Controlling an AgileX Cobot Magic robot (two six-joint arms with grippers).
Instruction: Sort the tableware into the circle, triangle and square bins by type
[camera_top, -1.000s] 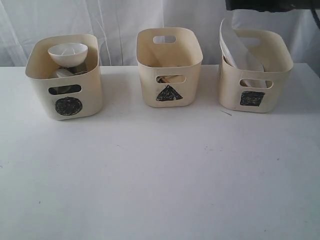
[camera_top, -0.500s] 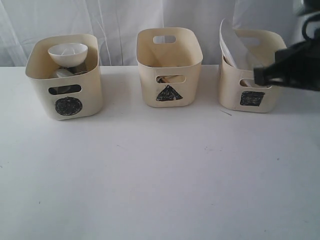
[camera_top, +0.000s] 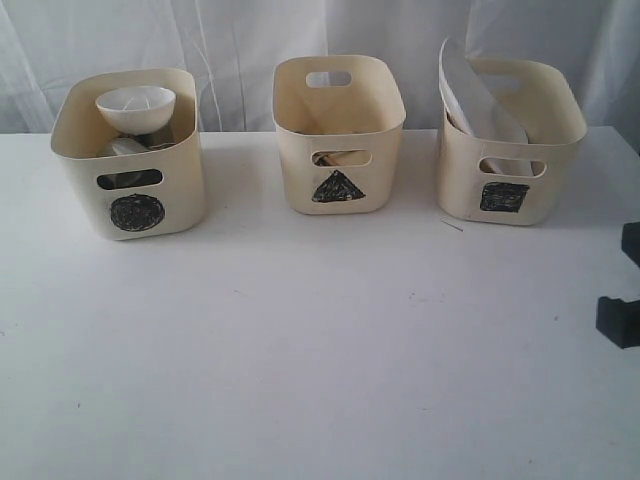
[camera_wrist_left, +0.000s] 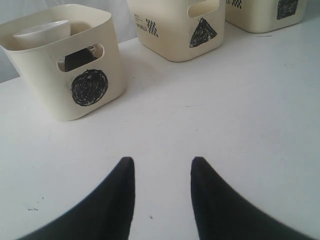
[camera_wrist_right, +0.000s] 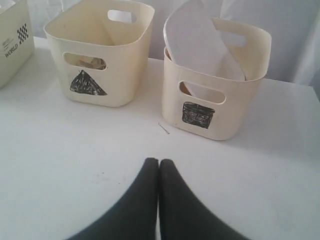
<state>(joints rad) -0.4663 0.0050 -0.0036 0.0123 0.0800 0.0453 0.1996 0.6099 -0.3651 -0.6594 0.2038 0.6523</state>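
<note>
Cream circle bin, triangle bin and square bin are scribbled in black. "WORLD" is printed on sides. Left gripper is parted, right gripper clenched, both empty.

**A:** What sort of place is this?

**B:** It looks like a staged test setup, more a lab than a home. A bare white table lies under the right gripper.

**A:** What else shows it?

**B:** Just ahead of that gripper stand matching cream bins, each hand-scribbled in black. Beyond them hangs a plain white curtain.
</note>
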